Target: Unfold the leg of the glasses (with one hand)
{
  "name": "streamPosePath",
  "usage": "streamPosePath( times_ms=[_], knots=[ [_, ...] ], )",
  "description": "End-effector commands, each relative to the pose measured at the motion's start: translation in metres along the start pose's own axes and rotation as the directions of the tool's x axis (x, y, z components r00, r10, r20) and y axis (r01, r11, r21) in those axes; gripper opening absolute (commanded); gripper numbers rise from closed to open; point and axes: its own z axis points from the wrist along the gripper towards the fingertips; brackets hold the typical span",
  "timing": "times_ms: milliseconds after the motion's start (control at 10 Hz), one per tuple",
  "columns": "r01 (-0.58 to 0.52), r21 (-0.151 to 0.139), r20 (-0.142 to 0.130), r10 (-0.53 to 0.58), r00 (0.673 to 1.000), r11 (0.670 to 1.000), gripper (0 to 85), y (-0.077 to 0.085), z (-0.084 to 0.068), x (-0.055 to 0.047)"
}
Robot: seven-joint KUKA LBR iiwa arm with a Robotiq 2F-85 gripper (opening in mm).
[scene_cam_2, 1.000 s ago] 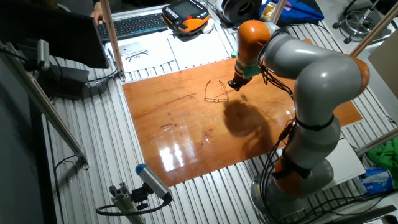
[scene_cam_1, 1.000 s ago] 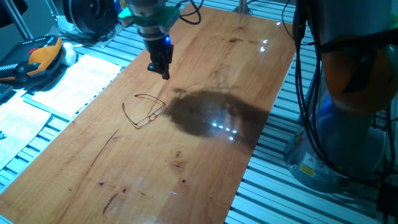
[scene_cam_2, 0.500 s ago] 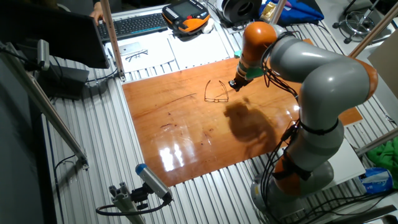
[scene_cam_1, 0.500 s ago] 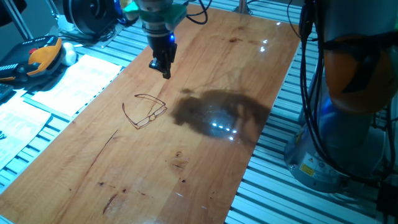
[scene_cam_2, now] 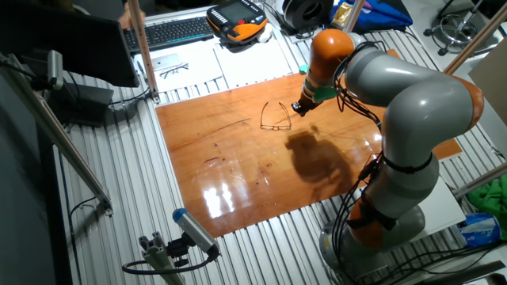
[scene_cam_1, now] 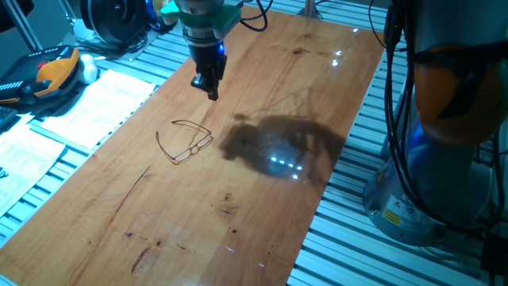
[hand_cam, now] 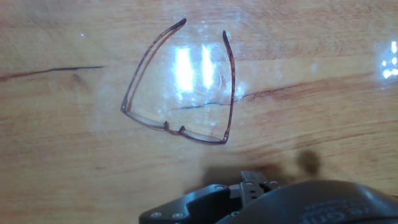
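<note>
The pincer (scene_cam_1: 212,90), empty with fingers seemingly near together, hovers upper-right above the glasses (scene_cam_1: 184,141) lying centre-left on the table (scene_cam_1: 262,214); next likely needs descent onto one leg.

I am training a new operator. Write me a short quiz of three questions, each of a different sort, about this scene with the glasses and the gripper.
1. True or false: the gripper holds the glasses.
2. How many legs of the glasses stand out from the frame in the hand view? A) none B) one C) two
3. Name the surface under the glasses.

Key: 1. False, it hangs apart from them. 2. C. 3. The wooden tabletop.
</note>
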Motion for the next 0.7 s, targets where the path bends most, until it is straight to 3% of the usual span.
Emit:
streamPosePath(
  times_ms=[0,600],
  knots=[
    [-0.002,0.0,-0.007,0.002,1.0,1.0,0.0,0.0005,-0.0005,0.0007],
    [-0.002,0.003,-0.008,0.002,1.0,1.0,0.0,0.0037,0.0004,0.0006]
  ],
)
